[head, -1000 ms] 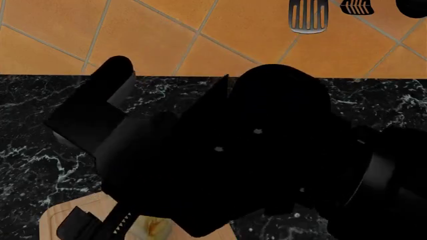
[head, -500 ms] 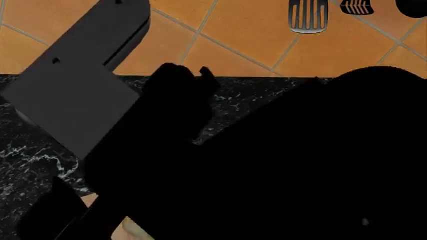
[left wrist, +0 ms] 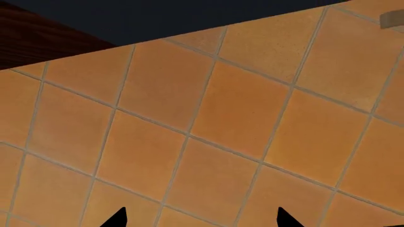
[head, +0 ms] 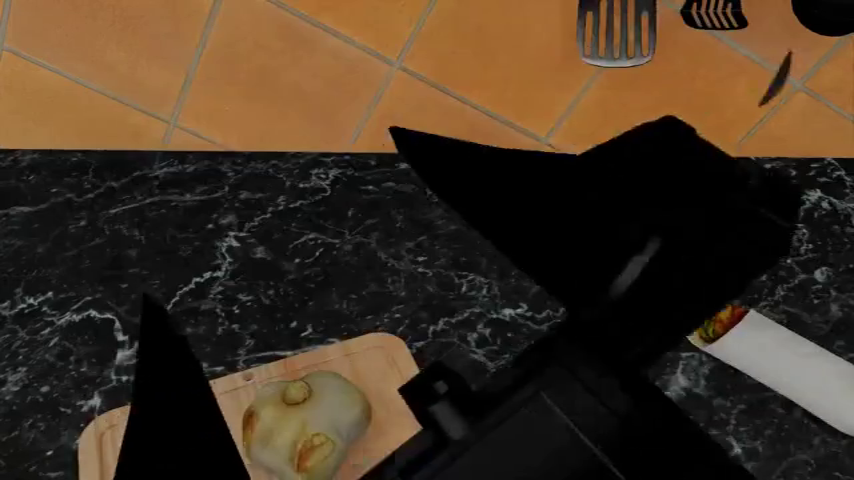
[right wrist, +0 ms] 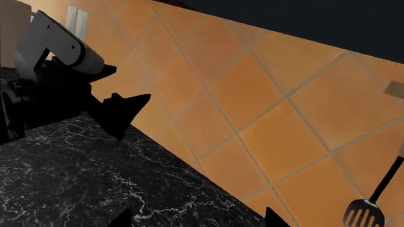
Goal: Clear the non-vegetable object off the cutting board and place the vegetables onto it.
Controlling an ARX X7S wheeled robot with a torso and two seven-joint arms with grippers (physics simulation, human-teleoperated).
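Arms lifted clear, baring black marble counter [head: 267, 240] under orange tiles [head: 307, 70]; pincer states unclear.

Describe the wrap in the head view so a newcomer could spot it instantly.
Start at the black marble counter below the orange tiled wall. Near the counter's right edge, beside the robot's dark arm, lies the wrap, well away from the cutting board. It is a white tube with red and yellow filling at one end, unlike the pale lumpy bulb on the board.
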